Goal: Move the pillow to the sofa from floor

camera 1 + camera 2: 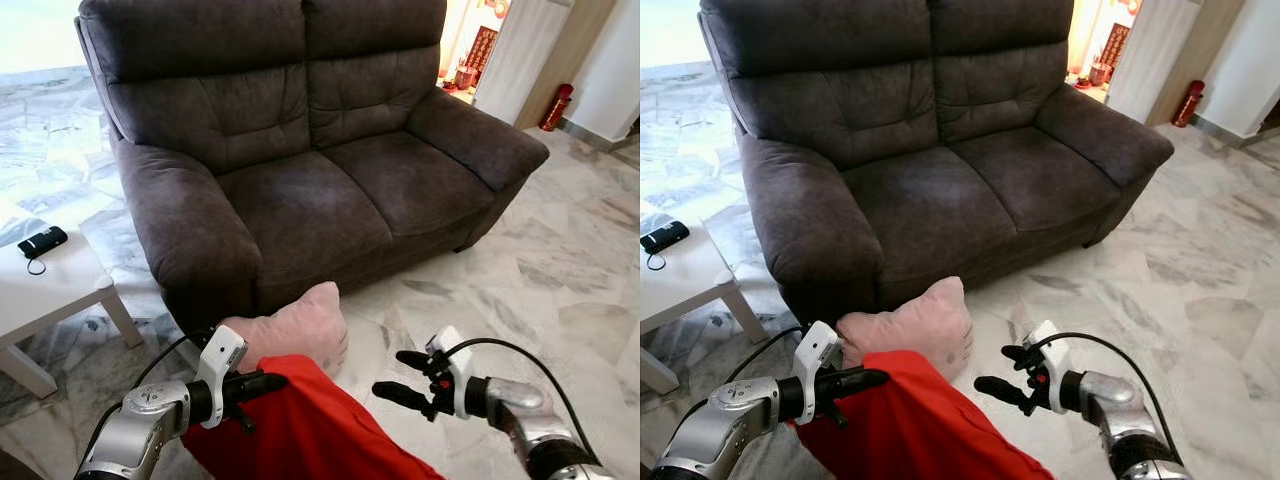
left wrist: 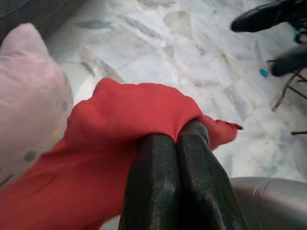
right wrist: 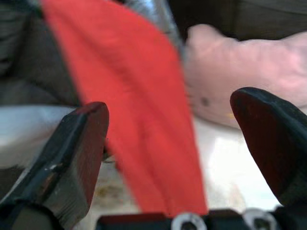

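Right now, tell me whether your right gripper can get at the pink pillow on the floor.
Probably yes. The right gripper is open and faces the pink pillow across bare marble floor. The red cloth, pinched in the left gripper, hangs partly between them and may brush the approach.

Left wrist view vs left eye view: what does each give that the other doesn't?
Left wrist view alone gives the grip detail: the left gripper is shut on the red cloth, fabric bunched right at the fingertips.

Left eye view alone gives the layout: the dark sofa ahead, the white side table with a small black device on it, and a red fire extinguisher by the far wall.

Both share the pink pillow on the marble floor, the red cloth, and the open right gripper.
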`<state>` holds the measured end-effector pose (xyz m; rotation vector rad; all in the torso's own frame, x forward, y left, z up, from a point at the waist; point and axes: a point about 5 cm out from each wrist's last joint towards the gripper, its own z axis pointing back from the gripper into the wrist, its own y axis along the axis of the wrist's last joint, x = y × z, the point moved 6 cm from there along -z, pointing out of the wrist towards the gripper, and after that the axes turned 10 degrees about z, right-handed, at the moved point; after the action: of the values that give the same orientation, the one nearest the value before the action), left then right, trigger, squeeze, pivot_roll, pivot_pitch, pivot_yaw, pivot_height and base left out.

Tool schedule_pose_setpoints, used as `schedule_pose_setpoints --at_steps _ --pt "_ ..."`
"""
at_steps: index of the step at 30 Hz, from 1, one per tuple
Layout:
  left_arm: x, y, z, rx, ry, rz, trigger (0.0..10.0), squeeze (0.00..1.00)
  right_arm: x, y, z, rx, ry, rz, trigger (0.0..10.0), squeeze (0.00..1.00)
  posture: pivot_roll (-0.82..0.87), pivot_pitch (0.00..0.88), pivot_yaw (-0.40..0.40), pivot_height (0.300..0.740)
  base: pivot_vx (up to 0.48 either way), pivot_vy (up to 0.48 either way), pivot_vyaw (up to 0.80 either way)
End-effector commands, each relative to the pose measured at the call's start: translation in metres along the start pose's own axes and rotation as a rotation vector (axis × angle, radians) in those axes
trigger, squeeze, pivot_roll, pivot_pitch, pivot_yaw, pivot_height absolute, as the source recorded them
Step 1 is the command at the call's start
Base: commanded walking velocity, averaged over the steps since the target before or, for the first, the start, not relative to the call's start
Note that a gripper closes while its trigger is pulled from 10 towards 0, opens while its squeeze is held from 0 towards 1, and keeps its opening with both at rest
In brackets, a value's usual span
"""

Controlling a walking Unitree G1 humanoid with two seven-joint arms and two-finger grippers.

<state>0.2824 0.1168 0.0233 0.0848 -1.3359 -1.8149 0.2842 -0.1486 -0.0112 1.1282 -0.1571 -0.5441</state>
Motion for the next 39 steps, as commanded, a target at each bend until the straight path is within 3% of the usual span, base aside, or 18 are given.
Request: schedule_pose_setpoints --at_steps 1,5,7,10,15,17,22,23,28,32,39 --pt "0.015 0.025 -0.003 0.073 -0.054 -0.077 10.0 0.0 -0.009 -0.002 0.003 -0.024 0.075 0.013 10.0 1.0 0.06 0.0 -0.092 0.74 0.0 0.0 0.0" --pt "0.015 0.026 -0.004 0.078 -0.054 -0.076 10.0 0.0 -0.042 -0.03 0.007 -0.128 0.231 0.02 10.0 1.0 0.06 0.0 -0.094 0.74 0.0 0.0 0.0" --pt "0.015 0.026 -0.004 0.077 -0.055 -0.076 10.0 0.0 -0.045 -0.034 0.007 -0.138 0.238 0.023 10.0 1.0 0.06 0.0 -0.094 0.74 0.0 0.0 0.0" --pt "0.016 0.027 -0.004 0.077 -0.057 -0.078 10.0 0.0 -0.053 -0.058 0.005 -0.232 0.22 0.046 10.0 1.0 0.06 0.0 -0.095 0.74 0.0 0.0 0.0" --pt "0.019 0.027 -0.004 0.072 -0.076 -0.078 10.0 0.0 -0.047 -0.077 0.002 -0.337 0.111 0.123 10.0 1.0 0.06 0.0 -0.092 0.74 0.0 0.0 0.0" --pt "0.02 0.027 -0.004 0.071 -0.077 -0.078 10.0 0.0 -0.038 -0.077 0.0 -0.354 0.032 0.195 10.0 1.0 0.06 0.0 -0.092 0.74 0.0 0.0 0.0" --pt "0.021 0.028 -0.005 0.074 -0.082 -0.076 10.0 0.0 -0.021 -0.075 -0.001 -0.385 -0.083 0.271 10.0 0.97 0.06 0.0 -0.094 0.74 0.0 0.0 0.0" --pt "0.021 0.028 -0.005 0.074 -0.083 -0.075 10.0 0.0 -0.019 -0.076 -0.001 -0.395 -0.094 0.292 10.0 0.0 0.06 0.0 -0.096 0.74 0.0 0.0 0.0" --pt "0.024 0.028 -0.006 0.076 -0.091 -0.072 10.0 0.0 0.0 -0.072 0.003 -0.415 -0.218 0.351 10.0 0.0 0.07 0.0 -0.099 0.74 0.0 0.0 0.0" --pt "0.026 0.028 -0.007 0.08 -0.098 -0.068 10.0 0.0 0.012 -0.078 0.011 -0.503 -0.275 0.414 10.0 0.0 0.07 0.0 -0.102 0.74 0.0 0.0 0.0" --pt "0.028 0.03 -0.007 0.085 -0.101 -0.066 10.0 0.0 -0.009 -0.1 0.01 -0.577 -0.149 0.399 10.0 0.0 0.07 0.0 -0.104 0.74 0.0 0.0 0.0"
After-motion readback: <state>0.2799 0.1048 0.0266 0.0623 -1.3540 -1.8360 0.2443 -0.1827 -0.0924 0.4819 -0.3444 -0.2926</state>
